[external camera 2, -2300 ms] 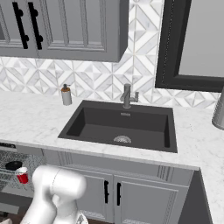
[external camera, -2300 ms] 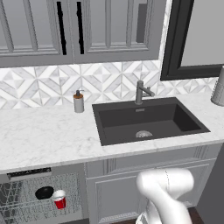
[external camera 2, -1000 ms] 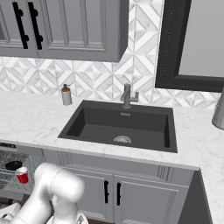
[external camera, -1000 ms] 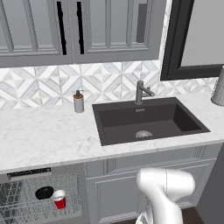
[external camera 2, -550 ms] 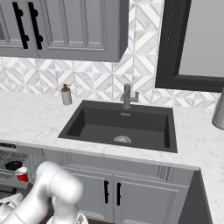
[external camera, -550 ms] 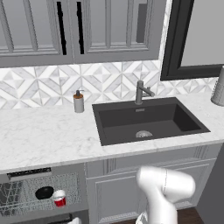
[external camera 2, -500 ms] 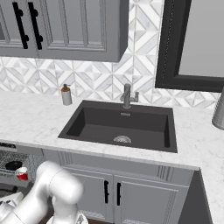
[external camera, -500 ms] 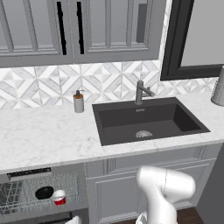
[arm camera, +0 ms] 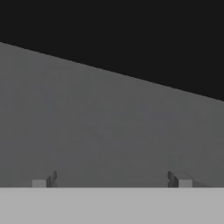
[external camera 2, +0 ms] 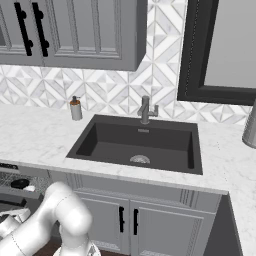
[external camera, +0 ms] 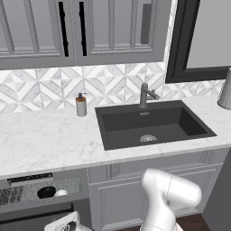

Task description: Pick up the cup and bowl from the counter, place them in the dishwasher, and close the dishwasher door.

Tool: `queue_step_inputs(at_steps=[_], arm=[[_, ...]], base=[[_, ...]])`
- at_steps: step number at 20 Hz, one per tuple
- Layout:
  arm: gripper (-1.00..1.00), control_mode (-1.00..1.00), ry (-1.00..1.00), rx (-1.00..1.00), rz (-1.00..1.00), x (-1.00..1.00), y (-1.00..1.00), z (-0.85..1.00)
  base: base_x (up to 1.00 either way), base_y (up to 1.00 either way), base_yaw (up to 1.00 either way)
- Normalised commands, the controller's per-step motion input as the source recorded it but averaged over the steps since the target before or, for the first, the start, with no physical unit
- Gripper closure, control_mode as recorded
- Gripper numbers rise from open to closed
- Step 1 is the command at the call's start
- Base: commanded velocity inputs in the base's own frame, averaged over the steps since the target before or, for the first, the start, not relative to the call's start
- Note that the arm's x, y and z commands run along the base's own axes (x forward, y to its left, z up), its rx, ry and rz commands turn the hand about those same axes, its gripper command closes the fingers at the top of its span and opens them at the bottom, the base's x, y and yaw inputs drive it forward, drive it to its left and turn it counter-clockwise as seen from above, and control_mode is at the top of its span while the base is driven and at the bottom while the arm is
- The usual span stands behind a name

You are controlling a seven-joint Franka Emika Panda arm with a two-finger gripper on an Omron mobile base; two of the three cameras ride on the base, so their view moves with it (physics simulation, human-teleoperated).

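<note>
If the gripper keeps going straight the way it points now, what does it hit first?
Most likely the dishwasher door: in the hand view a flat dark grey panel lies right ahead of the open gripper, apparently very close. Nothing stands between them, though depth is hard to judge.

The bowl (external camera: 46, 192) sits in the dishwasher (external camera: 40, 195) rack (door (external camera: 31, 219) nearly up) beneath the counter (external camera: 49, 144).
</note>
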Motion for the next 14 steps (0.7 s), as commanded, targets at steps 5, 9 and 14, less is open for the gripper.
queue_step_inputs(at_steps=[5, 9, 14], arm=[[-1.0, -1.0, -0.02, 0.15, 0.0, 1.0, -0.31, -0.58], [-1.0, -1.0, -0.01, 0.14, 0.0, 1.0, -0.31, -0.58], [-1.0, -1.0, -0.03, 0.12, 0.0, 1.0, -0.3, -0.65]], base=[[0.0, 0.0, 0.0], [0.0, 0.0, 0.0], [0.0, 0.0, 0.0]])
